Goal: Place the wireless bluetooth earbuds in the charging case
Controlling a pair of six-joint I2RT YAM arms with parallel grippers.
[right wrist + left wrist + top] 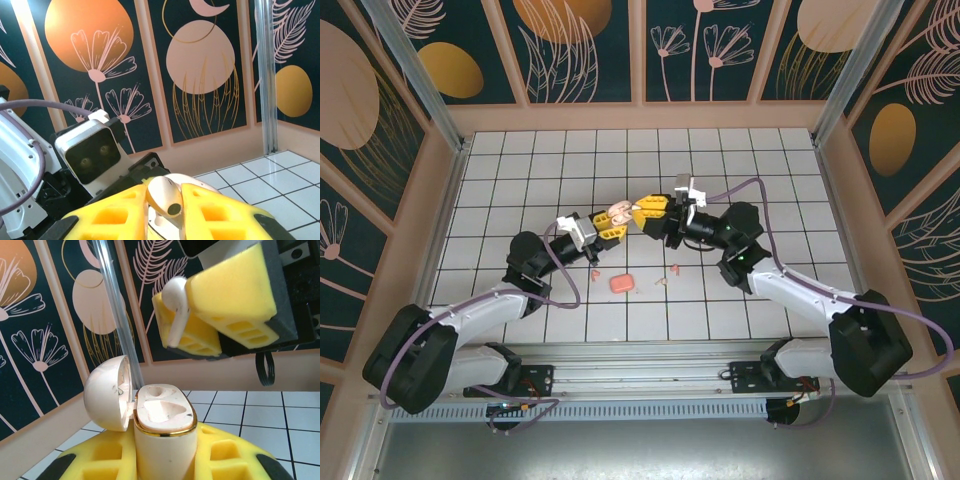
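One earbud [175, 305], clamped in my right claw [651, 210], hangs above the open case [162, 435] my left claw [607, 228] grips; next, align and lower it.

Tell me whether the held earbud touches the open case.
Apart: the left wrist view shows wall between the earbud stem and the case.

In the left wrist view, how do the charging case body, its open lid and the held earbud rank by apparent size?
1. charging case body
2. open lid, only slightly smaller
3. earbud, clearly smallest, though it sits farther from the camera
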